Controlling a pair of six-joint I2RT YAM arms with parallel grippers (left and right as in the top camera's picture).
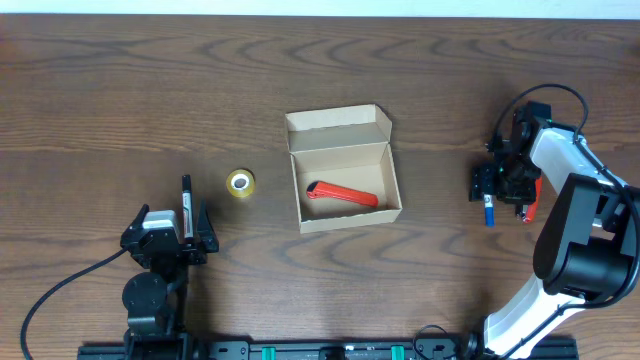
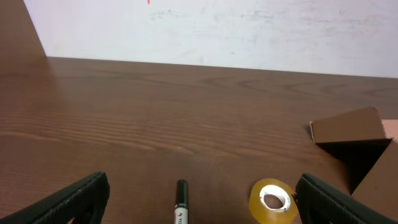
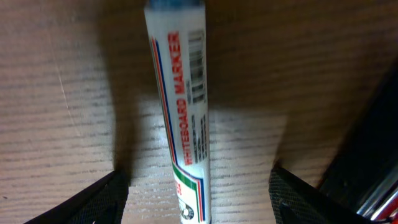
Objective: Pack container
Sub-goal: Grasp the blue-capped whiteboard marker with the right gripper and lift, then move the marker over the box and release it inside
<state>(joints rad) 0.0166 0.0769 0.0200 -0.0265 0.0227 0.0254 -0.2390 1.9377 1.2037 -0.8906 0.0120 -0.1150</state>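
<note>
**Overhead.** Container (image 1: pixel 345 165): tan cardboard box, mid-surface (image 1: pixel 120 90), flap lid open and standing at its far side. It holds one red item (image 1: pixel 341 194), lying flat towards the near wall. Yellow tape roll (image 1: pixel 240 183): just left of the container, apart from it. Left pincer (image 1: pixel 175 220): near-left of the container and well apart from it, beyond the tape roll, with a black marker (image 1: pixel 186 205) at its fingers. Right pincer (image 1: pixel 497 190): well apart to the container's right, over a blue-capped whiteboard marker (image 1: pixel 489 212). Finger spacing is not legible here for the right pincer.

**Left wrist.** Fingers (image 2: pixel 74 200) spread wide, holding nothing. The black marker lies on the surface between them, touching neither. The tape roll lies flat by the right finger. One container corner shows at the right edge; its interior is hidden in this view.

**Right wrist.** Fingers (image 3: pixel 93 202) apart, one on each side of the whiteboard marker, with a gap showing at both. The printed label reads "WHITEBOARD MARKER", which the overhead view does not resolve. Container out of frame.
</note>
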